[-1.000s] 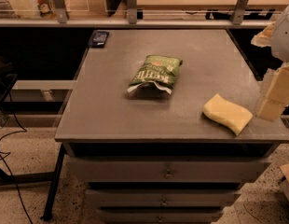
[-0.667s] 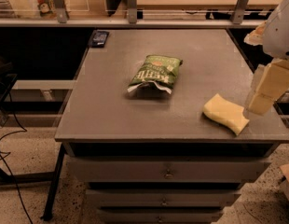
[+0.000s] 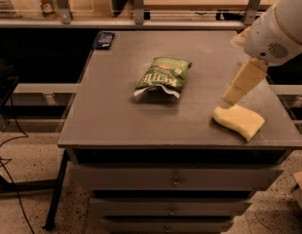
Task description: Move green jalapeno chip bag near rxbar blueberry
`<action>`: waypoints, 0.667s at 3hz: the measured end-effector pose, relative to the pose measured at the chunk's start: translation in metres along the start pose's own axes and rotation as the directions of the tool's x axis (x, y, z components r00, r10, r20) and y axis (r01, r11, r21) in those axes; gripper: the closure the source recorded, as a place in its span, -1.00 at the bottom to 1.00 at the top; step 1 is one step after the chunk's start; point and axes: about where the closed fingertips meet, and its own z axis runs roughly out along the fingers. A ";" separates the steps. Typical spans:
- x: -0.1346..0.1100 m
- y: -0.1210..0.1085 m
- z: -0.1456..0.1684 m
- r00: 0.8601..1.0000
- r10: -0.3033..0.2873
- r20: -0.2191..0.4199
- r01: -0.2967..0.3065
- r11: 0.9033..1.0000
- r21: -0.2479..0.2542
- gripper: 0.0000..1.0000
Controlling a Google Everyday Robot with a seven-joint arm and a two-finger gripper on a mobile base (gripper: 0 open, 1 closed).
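The green jalapeno chip bag (image 3: 162,77) lies flat near the middle of the grey table (image 3: 117,116), white lettering up. The rxbar blueberry (image 3: 104,39), a small dark flat packet, lies at the table's far left corner. My gripper (image 3: 232,96) hangs from the white arm (image 3: 277,28) over the right side of the table. It is well to the right of the bag and well above the table, by the far end of a yellow sponge. It holds nothing that I can see.
A yellow wavy sponge (image 3: 238,121) lies at the table's front right. Drawers (image 3: 175,179) sit under the tabletop. A shelf rail with posts (image 3: 136,13) runs behind the table. Cables lie on the floor at the left.
My arm has moved left and further into view, bringing the gripper from the table's right edge to above the sponge. The bag, the bar and the sponge have not moved.
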 end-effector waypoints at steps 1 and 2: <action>-0.026 -0.019 0.036 0.994 -0.005 0.106 0.001 1.000 0.029 -1.00; -0.044 -0.032 0.068 0.988 -0.013 0.157 0.005 0.999 0.052 -1.00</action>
